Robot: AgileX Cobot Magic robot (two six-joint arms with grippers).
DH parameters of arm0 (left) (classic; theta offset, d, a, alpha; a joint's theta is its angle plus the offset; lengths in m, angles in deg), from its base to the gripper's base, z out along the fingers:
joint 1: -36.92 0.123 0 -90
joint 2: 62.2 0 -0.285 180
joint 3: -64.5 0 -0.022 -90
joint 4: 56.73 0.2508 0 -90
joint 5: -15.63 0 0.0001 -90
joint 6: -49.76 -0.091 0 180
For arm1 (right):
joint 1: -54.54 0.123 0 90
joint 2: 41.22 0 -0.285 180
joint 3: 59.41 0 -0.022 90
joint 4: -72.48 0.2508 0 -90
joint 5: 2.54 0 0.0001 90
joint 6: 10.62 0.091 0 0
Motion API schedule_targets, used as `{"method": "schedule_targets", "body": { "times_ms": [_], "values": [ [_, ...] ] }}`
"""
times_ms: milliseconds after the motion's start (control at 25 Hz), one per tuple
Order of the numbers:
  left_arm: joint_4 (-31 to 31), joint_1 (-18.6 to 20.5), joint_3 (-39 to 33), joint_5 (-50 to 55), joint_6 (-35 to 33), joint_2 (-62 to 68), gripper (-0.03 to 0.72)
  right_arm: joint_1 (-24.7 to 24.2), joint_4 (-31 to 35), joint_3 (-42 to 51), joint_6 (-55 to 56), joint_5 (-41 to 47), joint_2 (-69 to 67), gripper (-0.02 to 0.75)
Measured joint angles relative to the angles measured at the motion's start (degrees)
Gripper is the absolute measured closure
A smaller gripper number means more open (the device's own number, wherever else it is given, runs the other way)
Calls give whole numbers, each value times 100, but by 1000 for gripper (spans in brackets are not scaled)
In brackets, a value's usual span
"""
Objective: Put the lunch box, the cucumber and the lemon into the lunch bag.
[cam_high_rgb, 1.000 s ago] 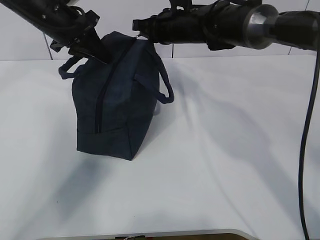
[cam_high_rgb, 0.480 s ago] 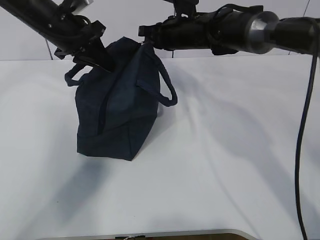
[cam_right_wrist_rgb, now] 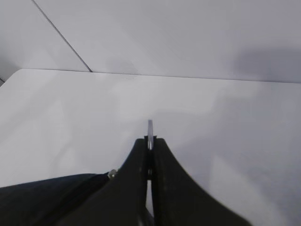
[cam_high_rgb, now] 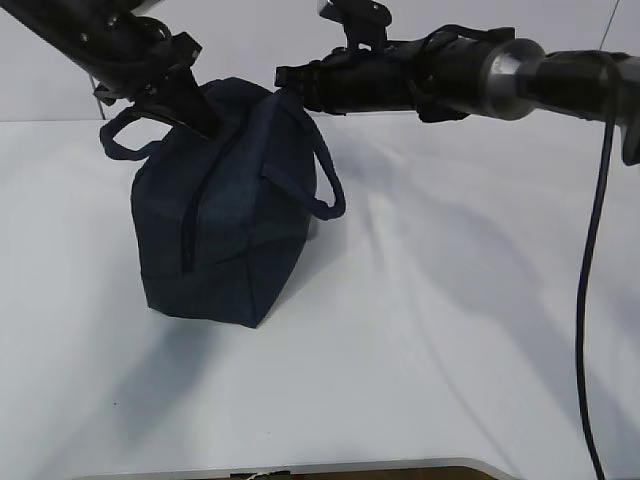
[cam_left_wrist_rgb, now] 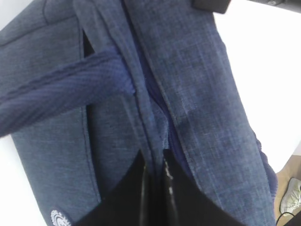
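Note:
The navy lunch bag [cam_high_rgb: 225,220] stands upright on the white table [cam_high_rgb: 430,330], left of centre, with its zipper line facing the camera. My left gripper [cam_high_rgb: 203,122] is shut on a fold of the bag's fabric beside the zipper at its top left; the left wrist view shows the jaws [cam_left_wrist_rgb: 154,162] pinching that fold, with a loop handle [cam_left_wrist_rgb: 61,94] and the white logo [cam_left_wrist_rgb: 60,217]. My right gripper [cam_high_rgb: 285,78] is at the bag's top right, shut on the metal ring pull [cam_right_wrist_rgb: 150,128], seen edge-on between its jaws [cam_right_wrist_rgb: 150,140]. The lunch box, cucumber and lemon are out of view.
A second loop handle [cam_high_rgb: 327,190] hangs off the bag's right side. A black cable [cam_high_rgb: 590,300] hangs down at the far right. The table's front edge [cam_high_rgb: 300,468] runs along the bottom, and a pale wall stands behind.
The bag's left handle has swung out further left, and the bag now stands a little more to the left. Both grippers keep their hold.

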Motion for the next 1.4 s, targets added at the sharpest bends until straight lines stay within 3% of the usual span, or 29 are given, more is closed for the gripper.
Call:
{"method": "schedule_targets", "body": {
  "times_ms": [400, 720, 840, 1280, 1400],
  "values": [
    [46, 0, -5, 109, 0, -33, 687, -54, 0, -8, 34, -335, 0, 733],
    [46, 0, -5, -69, 0, -80, 463, -88, -32, -8, 70, -364, -5, 733],
    [36, 0, -5, -368, 0, -80, 419, -88, -32, -8, 70, -405, -5, 733],
    [-607, 0, 305, -948, 18, 518, 407, -88, -32, -8, 93, -447, -5, 733],
    [-620, 0, 413, -1022, 18, 647, 459, -88, -32, -8, 101, -461, -5, 733]
  ]
}}
